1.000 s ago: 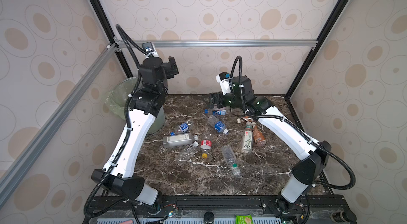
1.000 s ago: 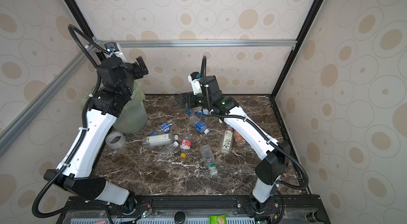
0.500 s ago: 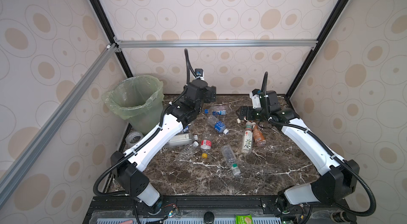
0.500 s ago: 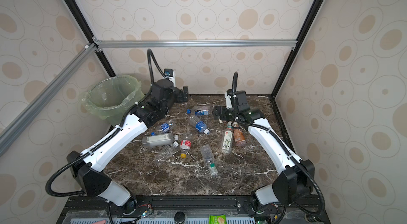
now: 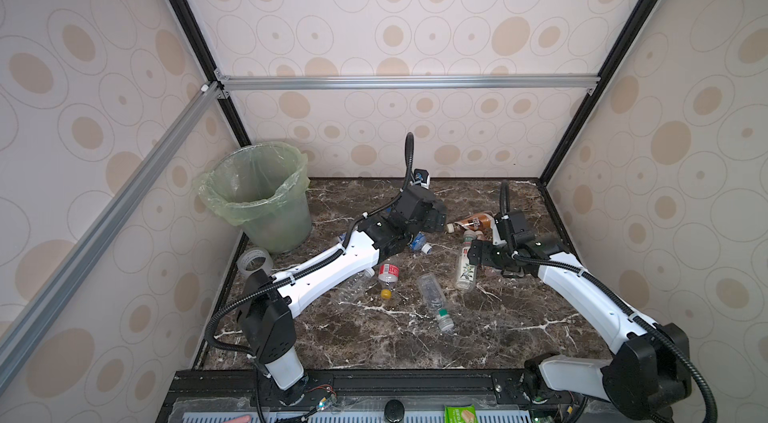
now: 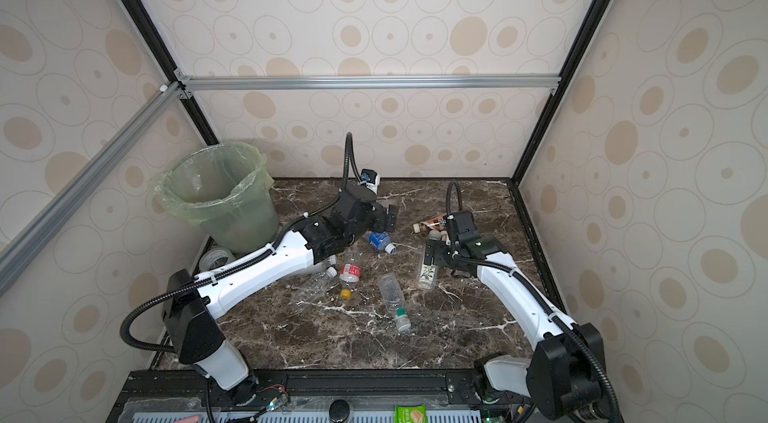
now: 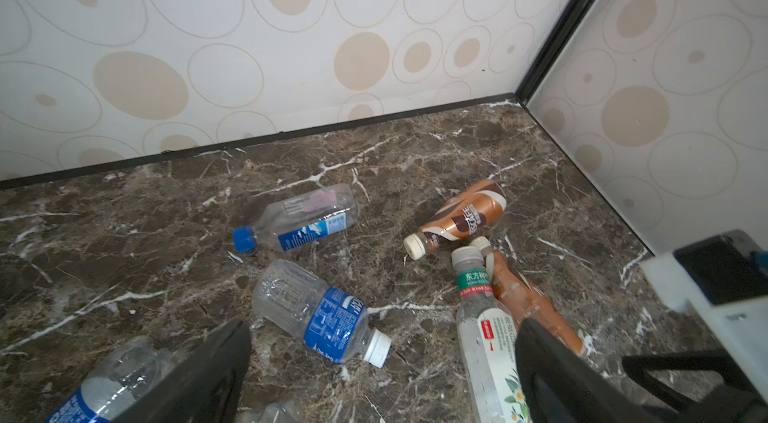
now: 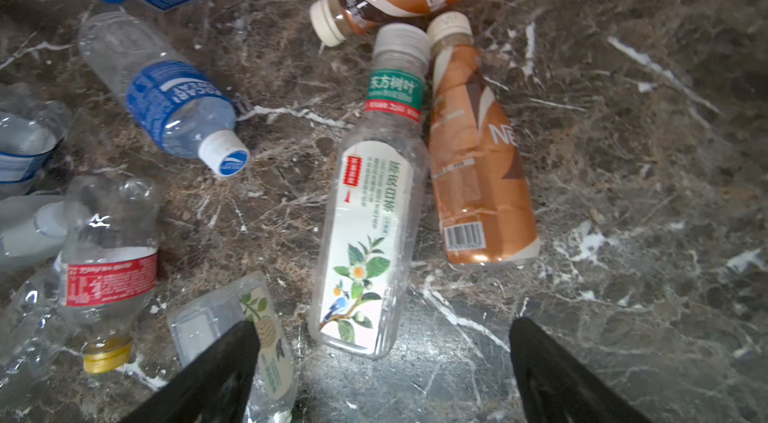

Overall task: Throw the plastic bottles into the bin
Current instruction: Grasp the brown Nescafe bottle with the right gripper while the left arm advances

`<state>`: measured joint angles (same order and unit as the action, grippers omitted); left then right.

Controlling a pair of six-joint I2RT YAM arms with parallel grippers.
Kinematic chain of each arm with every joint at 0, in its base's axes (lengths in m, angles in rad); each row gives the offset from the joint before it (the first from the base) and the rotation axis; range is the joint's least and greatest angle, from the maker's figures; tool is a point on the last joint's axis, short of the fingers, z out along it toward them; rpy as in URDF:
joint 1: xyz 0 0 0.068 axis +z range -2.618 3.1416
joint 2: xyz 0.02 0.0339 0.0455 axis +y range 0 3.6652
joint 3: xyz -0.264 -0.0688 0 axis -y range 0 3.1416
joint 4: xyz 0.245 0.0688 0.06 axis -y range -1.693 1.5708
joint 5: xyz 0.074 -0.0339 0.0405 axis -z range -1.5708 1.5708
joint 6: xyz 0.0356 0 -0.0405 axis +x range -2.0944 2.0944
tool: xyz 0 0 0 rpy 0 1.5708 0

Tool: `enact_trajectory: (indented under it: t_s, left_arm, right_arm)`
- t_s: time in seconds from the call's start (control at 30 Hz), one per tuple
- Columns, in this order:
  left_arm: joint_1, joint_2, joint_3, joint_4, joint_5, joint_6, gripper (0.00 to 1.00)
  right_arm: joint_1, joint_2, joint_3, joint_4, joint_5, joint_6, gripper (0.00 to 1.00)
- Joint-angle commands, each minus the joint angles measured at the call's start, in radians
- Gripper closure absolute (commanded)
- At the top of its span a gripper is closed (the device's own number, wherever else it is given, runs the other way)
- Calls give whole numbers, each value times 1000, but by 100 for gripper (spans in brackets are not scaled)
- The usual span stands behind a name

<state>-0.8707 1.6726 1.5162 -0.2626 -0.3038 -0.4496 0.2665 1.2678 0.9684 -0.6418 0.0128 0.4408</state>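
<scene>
Most of the job lies ahead. About ten plastic bottles lie scattered on the marble table, and neither gripper holds one. The bin stands upright, well away from both sets of jaws, on the left arm's side. Through its green liner I cannot tell how many bottles are inside.

The left gripper is still high with its jaws wide apart and empty. A Pocari Sweat bottle lies just ahead of the gap, cap end nearest, and a blue-capped water bottle lies farther ahead. The right gripper is also spread wide and empty. A tea bottle with a leafy white label lies lengthwise straight ahead of its gap, base nearest the fingertips. A brown Nescafé bottle lies touching alongside it. The tea bottle looks like the right arm's next pick.

A second ago the left arm was raised with its gripper over the bin. It has since swung back and come down over the far middle of the table. The right gripper was then over the blue-labelled bottles and has shifted across to the tea bottle. The bottles on the table lie as they did.
</scene>
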Motion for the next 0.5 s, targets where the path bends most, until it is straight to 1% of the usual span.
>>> enact_trajectory:
  t_s: [0.0,0.1,0.27,0.4,0.47]
  left_arm:
    - [-17,-8,-30,41,21,-35,1]
    - [-18,-9,-51,55,28,-31,1]
    - [-19,7,-40,61,51,-17,1]
    - [-19,36,-7,47,79,-19,1]
    - [-19,39,-12,55,102,-39,1]
  right_arm:
    - [-56,-3,-26,22,12,6,4]
    - [-104,35,-36,47,-3,-13,7]
    - [-139,108,-24,78,4,-39,13]
    - [-165,199,-1,95,-56,-59,22]
    - [-168,234,13,91,-53,-72,24]
